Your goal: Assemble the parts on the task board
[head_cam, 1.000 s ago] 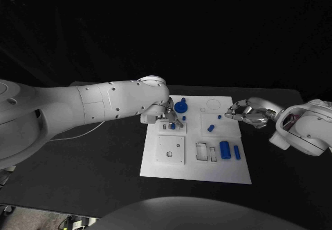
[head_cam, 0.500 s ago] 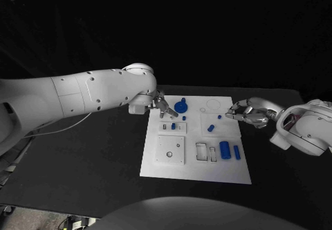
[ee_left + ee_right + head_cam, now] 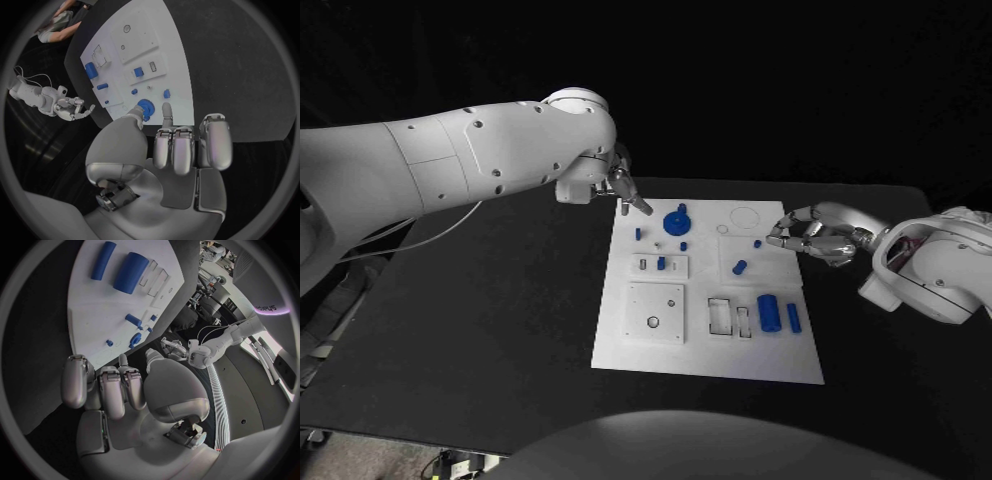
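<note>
Left robot hand (image 3: 626, 190) raised above the far left corner of the task board (image 3: 625, 345), fingers curled in, nothing held; right robot hand (image 3: 813, 233) at the board's right edge, fingers likewise curled on nothing. Blue gear-like part (image 3: 678, 221) lying just board-ward of the left robot hand, with small blue pegs (image 3: 639, 233) beside it, so left nearer; large blue cylinder (image 3: 769, 310) and thin rod (image 3: 795, 318) near the right front, long axes front-to-back. No obstruction noted on the counter (image 3: 502, 340).
</note>
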### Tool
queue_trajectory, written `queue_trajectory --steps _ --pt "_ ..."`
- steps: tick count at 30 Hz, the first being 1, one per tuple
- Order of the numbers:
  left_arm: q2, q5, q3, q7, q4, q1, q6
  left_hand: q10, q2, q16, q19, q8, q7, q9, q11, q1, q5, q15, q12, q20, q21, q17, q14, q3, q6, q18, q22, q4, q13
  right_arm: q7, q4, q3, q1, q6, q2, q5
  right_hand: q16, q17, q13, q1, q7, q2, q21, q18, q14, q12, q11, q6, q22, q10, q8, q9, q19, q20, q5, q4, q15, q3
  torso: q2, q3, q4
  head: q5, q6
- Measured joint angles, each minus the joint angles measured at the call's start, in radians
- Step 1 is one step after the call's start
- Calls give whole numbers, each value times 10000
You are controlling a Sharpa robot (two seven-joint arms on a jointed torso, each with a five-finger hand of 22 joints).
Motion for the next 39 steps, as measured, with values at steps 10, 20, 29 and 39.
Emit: queue_trajectory --steps 10,20,29,39 --pt "627 60 -92 0 -1087 -529 92 0 191 0 0 91 1 32 0 191 491 0 0 0 21 6 0 -111 72 0 -1 -1 0 123 0 -1 -17 4 -14 46 0 -1 0 0 0 0 0 0 0 0 0 0 -1 0 0 0 0 0 0 0 0 0 34 -33 -3 -7 0" --pt "1117 -118 -83 -2 -1880 -824 -3 -37 284 0 -1 195 -55 71 -37 284 765 0 0 0 20 7 -1 -165 197 -1 -1 -3 0 165 0 -1 -25 17 -2 72 0 -2 0 0 0 0 0 0 0 0 0 0 7 0 1 1 1 0 0 0 0 1 32 -28 -6 35 0" --pt "1298 -204 -80 -2 -2137 -981 -160 -37 389 0 15 251 -55 124 -37 468 1103 0 0 -17 20 6 -1 -219 196 0 -2 -4 0 167 0 -1 -28 33 10 80 0 -3 0 0 0 0 0 0 0 0 0 0 6 0 1 -9 0 0 0 -1 0 1 29 -22 -13 27 0" --pt "1463 -236 -75 -2 -2403 -1069 -271 -1 476 0 29 314 -90 147 -73 640 1338 -1 0 -43 -30 4 -1 -219 231 0 -3 -4 0 153 3 2 -28 56 2 83 0 -4 0 0 0 0 0 0 0 0 0 0 5 0 1 -8 1 0 0 -1 0 1 27 -23 -12 33 0"
